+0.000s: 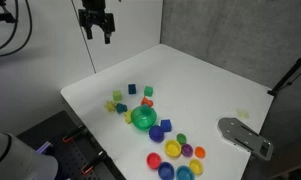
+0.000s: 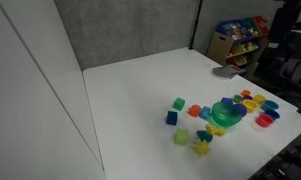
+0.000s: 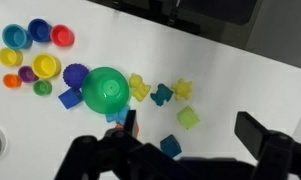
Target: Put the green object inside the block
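Hovering high, reach step barely under way: gripper [image 1: 97, 36] well above table [image 1: 220, 75], fingers spread wide, holding nothing. Green bowl [image 1: 142, 117] sits on table amid small blocks [image 1: 133, 89] and cups [image 1: 173, 149], well apart from fingers. Next move, likely: descend over bowl, straddle rim, close.

Both exterior views look down slantwise from well off at the green bowl [image 1: 143, 117] — from different sides — while the wrist view looks down from high above it; all share its neighbouring blocks [image 3: 188, 117].
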You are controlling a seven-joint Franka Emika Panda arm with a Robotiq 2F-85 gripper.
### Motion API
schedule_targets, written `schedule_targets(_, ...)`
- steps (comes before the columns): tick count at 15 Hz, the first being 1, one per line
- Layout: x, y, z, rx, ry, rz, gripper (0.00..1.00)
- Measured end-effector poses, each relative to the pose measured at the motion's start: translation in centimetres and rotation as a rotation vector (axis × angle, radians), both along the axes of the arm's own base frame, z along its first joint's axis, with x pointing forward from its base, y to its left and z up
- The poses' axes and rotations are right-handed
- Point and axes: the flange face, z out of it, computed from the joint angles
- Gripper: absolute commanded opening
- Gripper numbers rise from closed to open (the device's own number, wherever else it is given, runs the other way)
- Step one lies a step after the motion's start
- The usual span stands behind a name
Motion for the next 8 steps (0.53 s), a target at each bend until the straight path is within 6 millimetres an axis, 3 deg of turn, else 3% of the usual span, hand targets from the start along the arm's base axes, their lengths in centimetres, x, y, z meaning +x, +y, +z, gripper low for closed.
schedule_targets(4,0.2,-0.1,-0.4,-0.001,0.002,-0.001,1.0)
schedule_targets(8,1.1,-0.8,-3.3,-0.001,-0.01,-0.012,1.0)
